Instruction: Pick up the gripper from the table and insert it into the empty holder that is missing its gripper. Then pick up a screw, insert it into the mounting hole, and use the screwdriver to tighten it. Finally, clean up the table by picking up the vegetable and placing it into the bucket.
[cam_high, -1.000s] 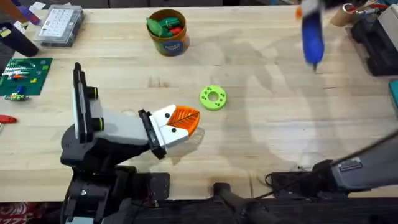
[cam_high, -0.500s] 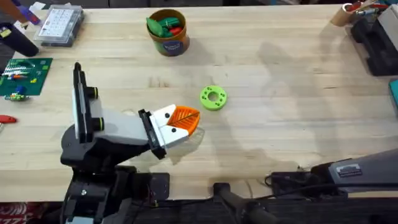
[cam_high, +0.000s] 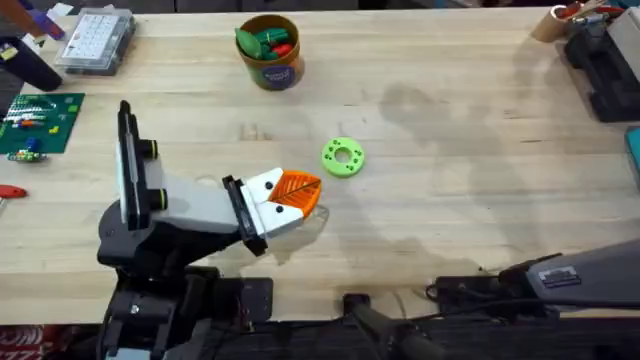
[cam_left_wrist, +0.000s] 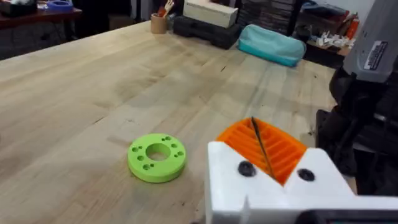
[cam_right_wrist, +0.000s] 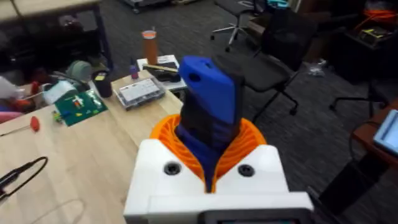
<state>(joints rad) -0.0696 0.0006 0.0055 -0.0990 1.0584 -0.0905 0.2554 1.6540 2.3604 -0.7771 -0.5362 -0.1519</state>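
On the pale wood-grain table (cam_high: 440, 200), the round tan bucket (cam_high: 271, 52) near the far edge holds green and red pieces. The right gripper (cam_right_wrist: 211, 171) clamps its ribbed orange pads on the chunky blue screwdriver (cam_right_wrist: 208, 115), bit hidden. The left gripper (cam_high: 292, 196) rests pressed shut near a flat green ring (cam_high: 343, 157).

Bright-blue screwdriver (cam_right_wrist: 208, 106) showing between orange ribbed pads (cam_right_wrist: 242, 140); tan-orange bucket (cam_high: 271, 55) wearing purple label; green ring (cam_high: 343, 157) glowing.

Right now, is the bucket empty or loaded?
Loaded. The overhead view shows the bucket upright at the table's far side, with green pieces and a red one filling its mouth.
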